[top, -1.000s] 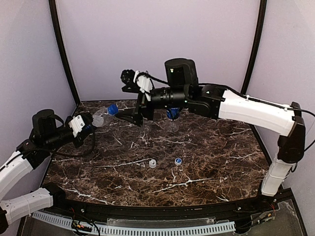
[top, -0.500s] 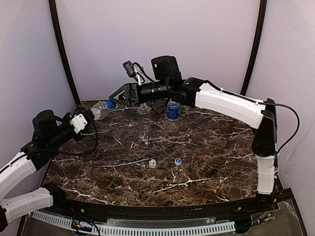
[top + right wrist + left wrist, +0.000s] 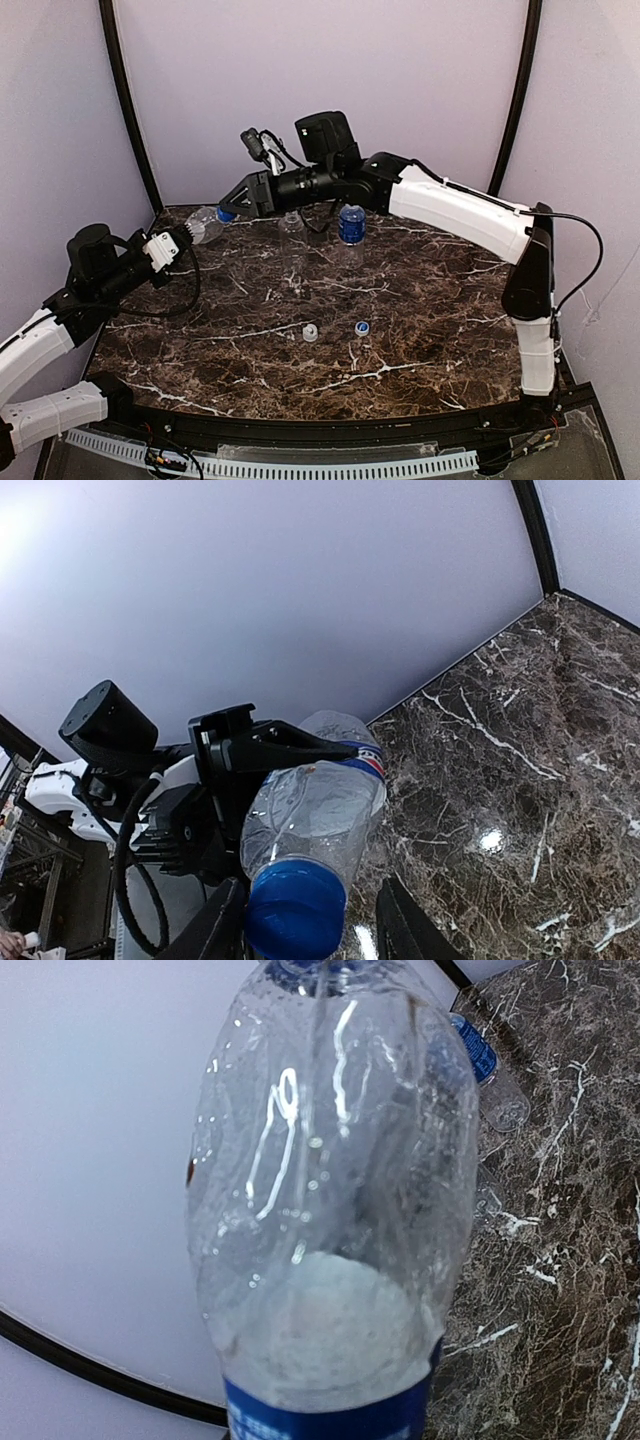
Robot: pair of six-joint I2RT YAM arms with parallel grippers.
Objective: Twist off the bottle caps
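My left gripper is shut on a clear Pepsi-label bottle, held off the table with its neck towards the right arm. The bottle fills the left wrist view and hides that gripper's fingers. Its blue cap sits between the fingers of my right gripper. Those jaws stand open: one finger is at the cap's side, and the other finger is a little apart from it. A loose white cap and a loose blue cap lie mid-table.
An uncapped, unlabelled bottle and a blue-label bottle stand at the back of the marble table. The right arm stretches across above them. Purple walls close in the back and the sides.
The right arm has swung left to the held bottle, and its jaws have narrowed around the blue cap. The left arm has kept its hold on the bottle.
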